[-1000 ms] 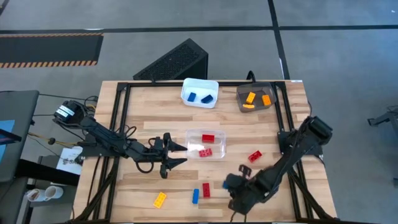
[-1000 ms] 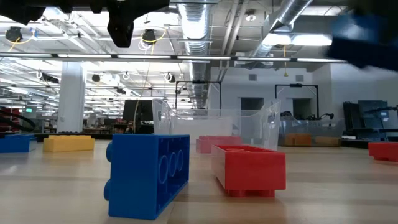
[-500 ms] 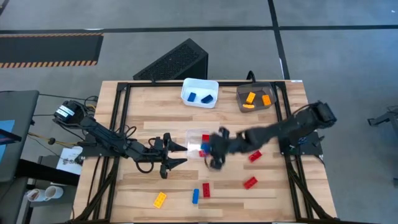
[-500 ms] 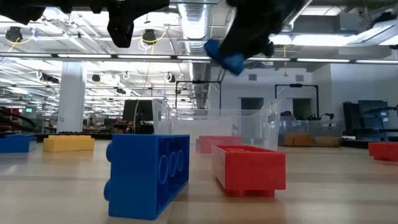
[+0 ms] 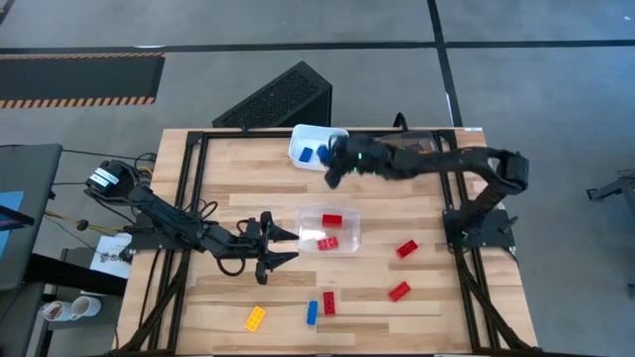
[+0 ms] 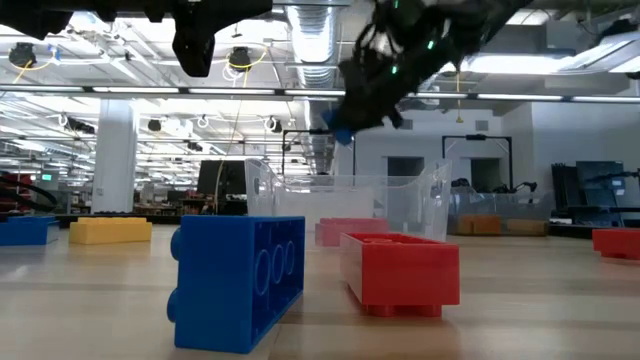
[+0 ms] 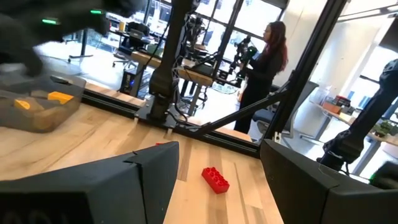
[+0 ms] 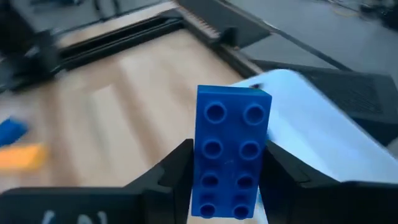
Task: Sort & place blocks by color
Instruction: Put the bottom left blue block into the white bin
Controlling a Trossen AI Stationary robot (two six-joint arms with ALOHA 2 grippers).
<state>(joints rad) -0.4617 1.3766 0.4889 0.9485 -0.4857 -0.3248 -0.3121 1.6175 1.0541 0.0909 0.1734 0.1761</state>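
Observation:
My right gripper [image 5: 332, 169] is shut on a blue studded brick [image 8: 231, 149] in the air at the near right corner of the white bin [image 5: 306, 134], which holds blue bricks [image 5: 316, 155]. It also shows high up in the low view [image 6: 345, 125]. My left gripper [image 5: 288, 244] is open and empty, level, just left of the clear bin [image 5: 342, 220] with red bricks [image 5: 330, 220]. Loose on the table lie red bricks [image 5: 406, 249], [image 5: 399, 291], [image 5: 328, 302], a blue brick [image 5: 312, 312] and a yellow one [image 5: 255, 317]. My right gripper pinches the blue brick by its two long sides [image 8: 200, 168] between its two fingers [image 8: 177, 171], which lie across it. The arm reaches in from the table's right. The brick is lifted clear, its studded top toward the wrist camera.
A grey bin [image 5: 385, 159] with orange bricks [image 5: 400, 157] stands right of the white bin at the far edge. A dark slanted box [image 5: 278, 97] lies beyond the table's far edge. A person [image 7: 264, 68] stands in the room behind.
My right gripper has risen from the table's near edge with the blue brick, passed over the clear bin, and gone toward the far edge up to the white bin. A red brick that the arm covered near the front now shows.

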